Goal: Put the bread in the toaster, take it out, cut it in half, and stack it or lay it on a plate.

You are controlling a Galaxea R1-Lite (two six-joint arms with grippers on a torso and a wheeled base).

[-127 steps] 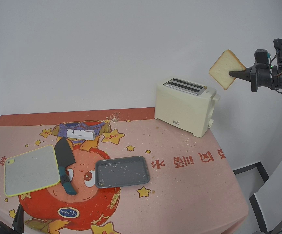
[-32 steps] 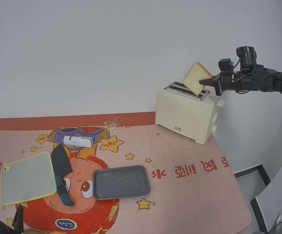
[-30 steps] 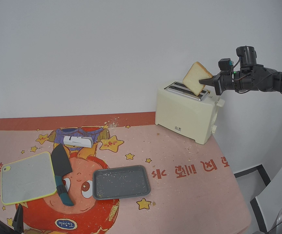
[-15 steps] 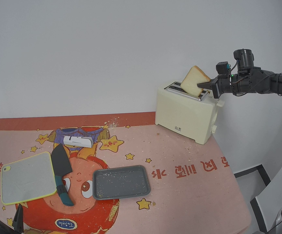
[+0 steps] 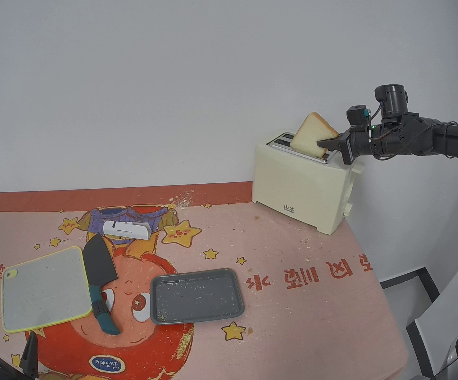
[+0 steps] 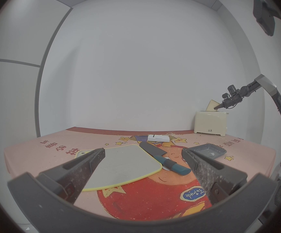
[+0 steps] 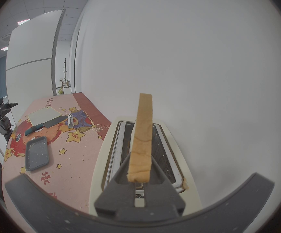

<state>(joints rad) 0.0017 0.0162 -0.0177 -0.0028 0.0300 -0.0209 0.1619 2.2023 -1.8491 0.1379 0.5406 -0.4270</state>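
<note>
Right claw [image 5: 324,143] pinches pale, tan-crusted bread [image 5: 311,133] by one corner, tilted, its low corner at the slots atop the cream toaster [image 5: 297,186] on the table's [image 5: 302,249] far right corner; the wall [image 5: 186,80] stands close behind. Left claw [image 5: 8,344] hangs at the near left corner.

From the left wrist, its fingers [image 6: 79,172] gape wide, holding nothing, facing the board [image 6: 121,165].

From the right wrist, the bread [image 7: 142,127] stands edge-on and upright over a slot, fingers [image 7: 166,194] clamped on both faces; crumb-dusted tabletop stretches from toaster [image 7: 98,178] to tray [image 7: 37,152].
</note>
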